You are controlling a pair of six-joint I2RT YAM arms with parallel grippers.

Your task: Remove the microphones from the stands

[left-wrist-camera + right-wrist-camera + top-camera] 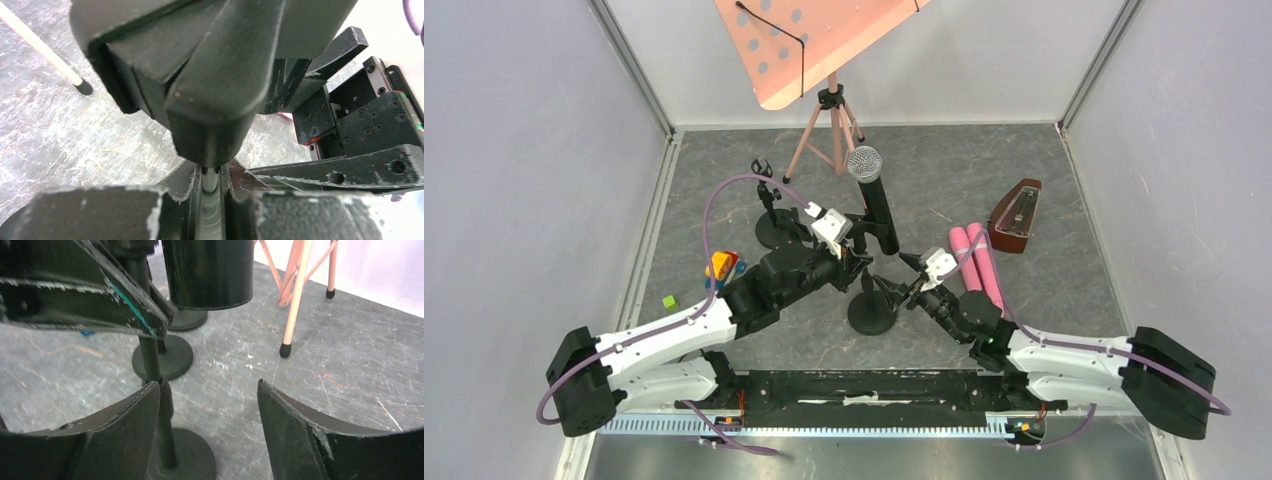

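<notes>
The microphone (871,195), black with a silver mesh head, stands tilted in the clip of a black stand with a round base (871,313). My left gripper (861,262) is shut on the stand's thin grey pole (211,184) just under the clip; the black microphone and clip (210,75) fill the left wrist view above it. My right gripper (904,290) is open and empty beside the stand. In the right wrist view the gripper (207,387) has the stand's pole (150,360) by its left finger, not between the jaws. The microphone's lower end (207,275) hangs above.
A second black stand (774,215) with an empty clip is behind on the left. A pink music stand (824,40) is at the back, its legs (295,295) close by. A metronome (1016,215), pink cylinders (977,262) and small coloured toys (722,266) lie around.
</notes>
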